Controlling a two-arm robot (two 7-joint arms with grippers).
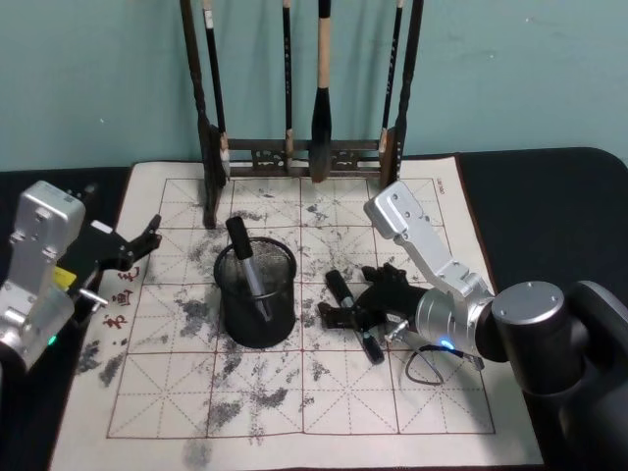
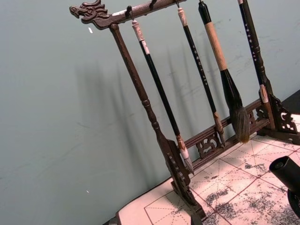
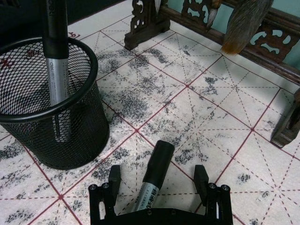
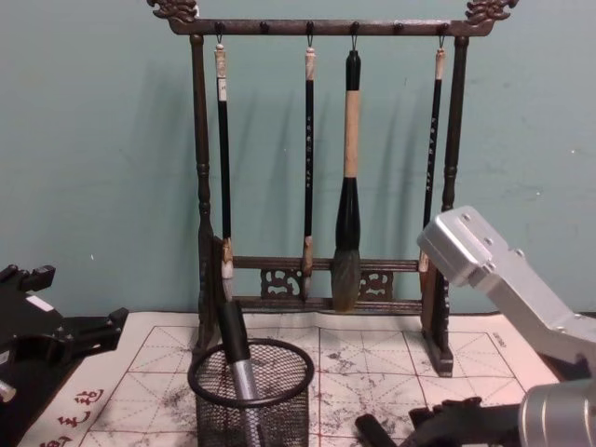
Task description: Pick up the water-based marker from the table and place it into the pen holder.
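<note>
A black-capped, silver-bodied water-based marker (image 3: 153, 174) lies on the white mat, just right of the pen holder (image 1: 257, 312); its cap end (image 1: 340, 287) points toward the rack. My right gripper (image 3: 157, 180) is low over the mat and open, one finger on each side of the marker with gaps on both sides. The pen holder (image 3: 51, 110), a round black mesh cup, has another marker (image 3: 56, 70) standing tilted inside it. My left gripper (image 1: 140, 245) hangs open and empty over the mat's left edge, away from both.
A tall dark wooden brush rack (image 1: 304, 157) with several hanging brushes stands at the back of the mat (image 1: 294, 412); its right foot (image 3: 288, 126) is farther back and to the right of the marker. The inked mat runs forward toward me, dark tabletop (image 1: 549, 196) on the right.
</note>
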